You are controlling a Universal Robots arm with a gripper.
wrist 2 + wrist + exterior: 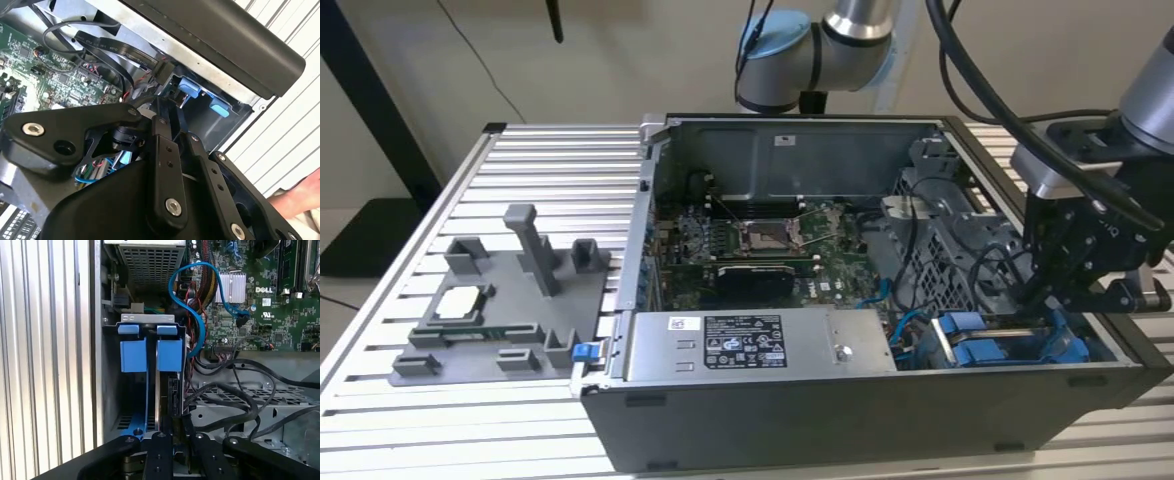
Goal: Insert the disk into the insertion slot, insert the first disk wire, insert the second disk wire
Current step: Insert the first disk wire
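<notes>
Disk [148,405] stands on edge in the corner of the computer case [854,420], low in the slot [112,395] of the drive cage [225,407], just beside two blue tabs [170,355]. It should handle as a stiff, fairly heavy metal block, delicate inside. Its blue plastic frame would flex, so the firm flat sides are the place to hold it. The gripper [179,426] has its fingers pressed together on what looks like a black cable's plug. A blue cable [197,315] and black cables [235,390] loop near the cage, by the circuit board [280,305].

Matt blue plastic disk [170,355] frame
</notes>
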